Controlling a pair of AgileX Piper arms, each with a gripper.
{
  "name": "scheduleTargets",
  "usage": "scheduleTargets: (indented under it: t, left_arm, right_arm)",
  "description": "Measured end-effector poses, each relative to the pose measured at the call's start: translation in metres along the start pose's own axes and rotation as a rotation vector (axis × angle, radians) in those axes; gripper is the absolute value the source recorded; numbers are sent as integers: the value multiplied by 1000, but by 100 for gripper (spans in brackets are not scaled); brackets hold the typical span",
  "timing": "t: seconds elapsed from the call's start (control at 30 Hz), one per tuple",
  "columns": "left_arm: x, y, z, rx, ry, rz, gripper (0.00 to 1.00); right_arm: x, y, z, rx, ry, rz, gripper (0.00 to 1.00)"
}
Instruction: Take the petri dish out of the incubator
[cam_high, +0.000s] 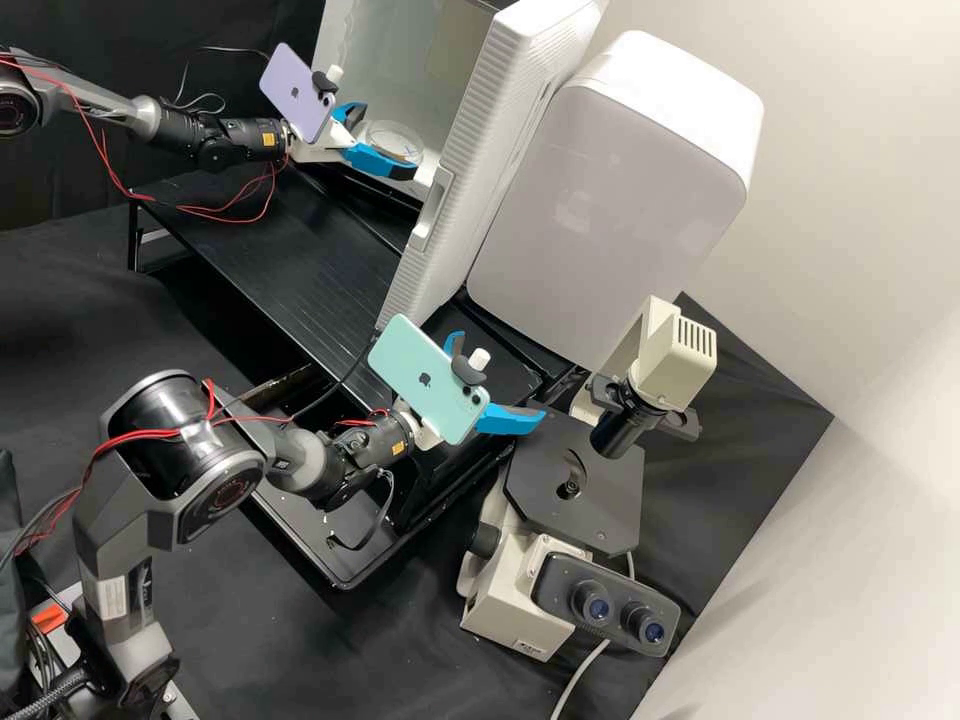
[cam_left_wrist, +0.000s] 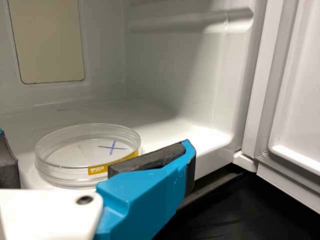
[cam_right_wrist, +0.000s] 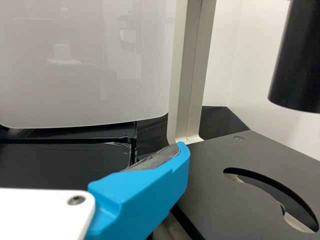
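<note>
Checking left gripper (cam_high: 378, 138) state: holding anything? (Op. 1)

No. Fingers spread wide, nothing clamped. It sits at the incubator (cam_left_wrist: 165, 75) mouth, with the door (cam_high: 480, 150) open. (Op. 2)

Dish (cam_left_wrist: 87, 152) position relative to it? (Op. 1)

Straight ahead, flat on the chamber floor near the front sill, lid on. It lies between the two fingers, one pad to each side. Whether either pad touches it cannot be told. It is round, so it has no long axis, and a squeeze across the width from any side should serve. Judgement: close on it, then draw straight back over the sill. (Op. 2)

Right gripper (cam_high: 505, 385)? (Op. 1)

Also open and empty. It is well apart from the dish, low by the door's edge, just above the microscope (cam_high: 570, 480) stage. The left arm is clearly the nearer one. (Op. 2)

Markings? (Op. 1)

Blue cross (cam_left_wrist: 112, 147) drawn on the lid. Yellow strip (cam_left_wrist: 100, 169) on the side wall, with print too small to make out. (Op. 2)
</note>
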Motion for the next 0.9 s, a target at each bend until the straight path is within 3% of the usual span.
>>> scheduleTargets:
  t: [0.3, 0.57, 0.9]
  left_arm:
    - [1, 1, 0, -2, 4, -7, 100]
    - [7, 13, 3, -1, -1, 19, 100]
    - [17, 17, 1, -16, 15, 12, 100]
  right_arm:
    - [0, 0, 0, 0, 0, 0, 100]
    - [0, 0, 0, 0, 0, 0, 100]
    - [0, 0, 0, 0, 0, 0, 100]
